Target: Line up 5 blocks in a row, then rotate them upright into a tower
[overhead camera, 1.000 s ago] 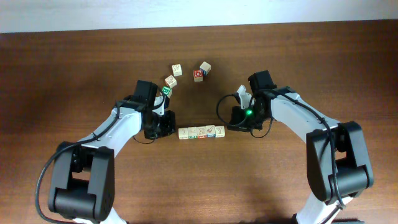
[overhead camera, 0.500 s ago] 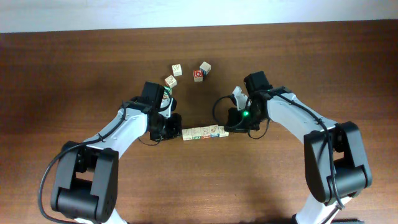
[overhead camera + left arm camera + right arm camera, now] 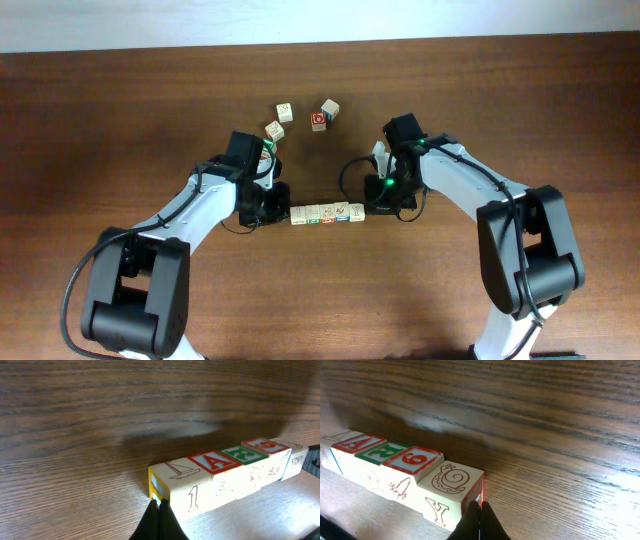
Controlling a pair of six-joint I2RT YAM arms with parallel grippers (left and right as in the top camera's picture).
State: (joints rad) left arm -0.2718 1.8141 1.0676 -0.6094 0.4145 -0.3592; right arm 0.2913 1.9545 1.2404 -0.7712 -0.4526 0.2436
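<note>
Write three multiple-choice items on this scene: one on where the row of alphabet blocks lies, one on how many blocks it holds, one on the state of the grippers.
1. Where does the row of alphabet blocks lie?
A. Between the left gripper and the right gripper
B. To the left of both grippers
C. To the right of both grippers

2. How many blocks make up the row?
A. Three
B. Five
C. Eight

3. How do the jaws of the two grippers stand?
A. Both wide open
B. Left open, right shut
C. Both shut

Answers:
1 A: the overhead view shows one gripper at each end of the row.
2 B: five top faces can be counted side by side.
3 C: in each wrist view the jaws are closed to a point.
</note>
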